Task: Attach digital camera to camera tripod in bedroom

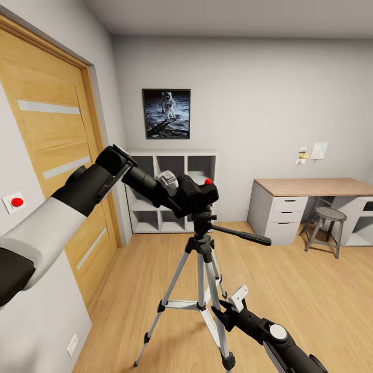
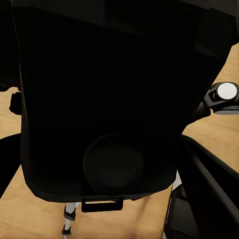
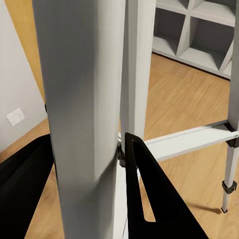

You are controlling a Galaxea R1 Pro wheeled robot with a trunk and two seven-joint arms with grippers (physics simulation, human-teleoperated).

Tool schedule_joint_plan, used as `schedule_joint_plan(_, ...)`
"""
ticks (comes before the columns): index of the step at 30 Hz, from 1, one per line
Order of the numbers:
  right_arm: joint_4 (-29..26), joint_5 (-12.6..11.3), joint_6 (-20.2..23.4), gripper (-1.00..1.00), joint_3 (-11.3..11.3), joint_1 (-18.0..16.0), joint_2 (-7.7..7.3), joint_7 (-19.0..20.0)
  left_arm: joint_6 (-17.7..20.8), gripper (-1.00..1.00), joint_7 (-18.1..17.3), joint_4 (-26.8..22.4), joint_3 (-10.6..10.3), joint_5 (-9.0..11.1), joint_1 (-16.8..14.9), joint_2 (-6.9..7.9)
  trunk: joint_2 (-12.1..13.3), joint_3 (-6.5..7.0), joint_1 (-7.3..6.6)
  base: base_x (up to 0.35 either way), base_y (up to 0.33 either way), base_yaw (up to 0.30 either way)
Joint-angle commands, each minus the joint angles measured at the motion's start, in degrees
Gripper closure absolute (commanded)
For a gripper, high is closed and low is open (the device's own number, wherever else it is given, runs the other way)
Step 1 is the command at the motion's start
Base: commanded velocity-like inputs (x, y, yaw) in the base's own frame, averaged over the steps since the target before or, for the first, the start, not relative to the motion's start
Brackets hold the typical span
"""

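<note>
The camera tripod (image 1: 203, 269) stands on the wood floor in the middle of the head view, with silver legs, a black head and a long pan handle (image 1: 243, 237) pointing right. My left gripper (image 1: 185, 195) is shut on the black digital camera (image 1: 199, 192) and holds it right on top of the tripod's head; its red button (image 1: 207, 182) faces up. In the left wrist view the camera (image 2: 109, 99) looms close, lens bump (image 2: 113, 167) towards me. My right gripper (image 1: 226, 309) is shut on a tripod leg (image 3: 82, 114), low down, one black finger (image 3: 149, 199) on each side.
A wooden door (image 1: 52, 150) is close on the left, with a red wall button (image 1: 16, 202) beside it. White cube shelves (image 1: 171, 194) stand against the back wall under an astronaut picture (image 1: 166, 113). A desk (image 1: 311, 199) and a stool (image 1: 329, 228) are at the right.
</note>
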Motion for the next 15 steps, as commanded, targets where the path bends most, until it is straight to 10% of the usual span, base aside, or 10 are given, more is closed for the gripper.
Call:
schedule_joint_plan(1, 0.7, 0.4, -0.2, 1.0, 0.4, 0.0, -0.05, 0.1, 0.6, 1.0, -0.6, 0.0, 0.0, -0.6, 0.0, 0.01, 0.0, -0.04, 0.03, 0.0, 0.0, 0.0)
schedule_joint_plan(15, 0.7, 0.5, -0.2, 1.0, 0.4, 0.0, -0.01, 0.1, 0.6, 1.0, -0.5, 0.0, 0.4, -0.5, -0.1, -0.11, 0.0, -0.04, 0.03, 0.0, 0.0, 0.0)
